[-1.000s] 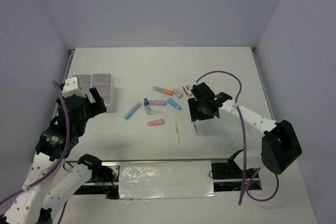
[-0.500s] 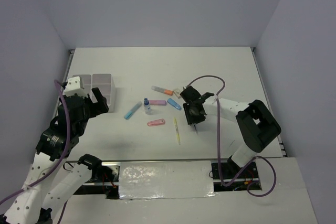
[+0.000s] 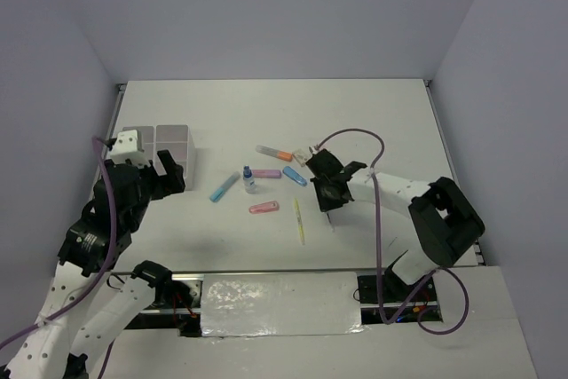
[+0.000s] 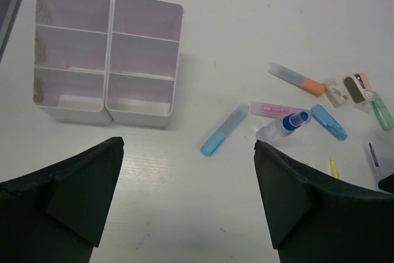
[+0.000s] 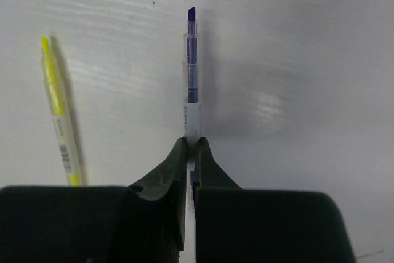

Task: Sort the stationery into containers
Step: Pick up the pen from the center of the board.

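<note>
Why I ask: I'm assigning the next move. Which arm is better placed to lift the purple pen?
Right. The right fingers are shut on the purple pen, while the left fingers hang open near the organizer, away from the pen.

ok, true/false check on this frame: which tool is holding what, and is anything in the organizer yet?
1. The right tool is shut on the purple pen. True.
2. The left tool grips a blue marker. False: its jaws are open and empty, and the marker lies on the table.
3. The organizer compartments visible from the left wrist hold no stationery. True.
4. The yellow pen sits inside the organizer. False: it lies on the table beside the purple pen, apart from it.
</note>
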Action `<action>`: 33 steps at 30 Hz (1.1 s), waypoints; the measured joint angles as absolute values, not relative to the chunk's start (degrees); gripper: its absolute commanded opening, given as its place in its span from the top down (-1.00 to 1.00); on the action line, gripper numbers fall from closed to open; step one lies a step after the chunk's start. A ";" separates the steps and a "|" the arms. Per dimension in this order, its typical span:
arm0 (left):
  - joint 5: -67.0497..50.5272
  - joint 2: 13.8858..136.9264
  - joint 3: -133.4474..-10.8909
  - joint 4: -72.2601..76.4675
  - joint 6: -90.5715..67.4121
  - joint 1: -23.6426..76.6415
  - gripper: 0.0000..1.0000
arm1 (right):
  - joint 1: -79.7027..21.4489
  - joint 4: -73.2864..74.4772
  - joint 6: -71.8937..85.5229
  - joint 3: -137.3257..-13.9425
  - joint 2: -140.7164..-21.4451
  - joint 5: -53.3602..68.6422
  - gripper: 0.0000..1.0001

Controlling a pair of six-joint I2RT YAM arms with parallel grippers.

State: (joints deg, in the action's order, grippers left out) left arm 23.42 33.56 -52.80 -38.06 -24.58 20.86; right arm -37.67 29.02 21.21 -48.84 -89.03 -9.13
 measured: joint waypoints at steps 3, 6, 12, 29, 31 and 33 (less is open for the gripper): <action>18.22 34.46 -53.93 -37.32 -22.90 20.88 -0.98 | -37.74 30.72 21.69 -48.07 -82.37 -9.39 1.00; 9.91 39.68 -58.41 -37.04 -21.98 20.95 -0.99 | -36.60 31.40 22.13 -48.03 -71.75 -9.50 1.00; -0.73 53.34 -64.88 -27.73 -22.79 28.86 -0.99 | -23.99 33.28 23.31 -48.03 -53.78 -7.57 1.00; 3.62 100.01 -70.91 4.73 -11.51 53.34 -0.46 | -14.35 45.67 23.20 -54.63 -37.41 -12.82 1.00; 3.57 105.43 -74.54 5.63 -10.68 53.34 -0.37 | -14.35 45.87 23.00 -54.96 -36.80 -12.86 1.00; 3.53 110.32 -78.35 6.20 -10.44 53.34 -0.37 | -14.35 45.91 22.85 -55.00 -36.42 -13.30 1.00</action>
State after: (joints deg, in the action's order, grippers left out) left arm 3.53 110.32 -78.35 6.20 -10.44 53.34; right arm -14.35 45.91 22.85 -55.00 -36.42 -13.30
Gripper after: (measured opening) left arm 0.688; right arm 0.038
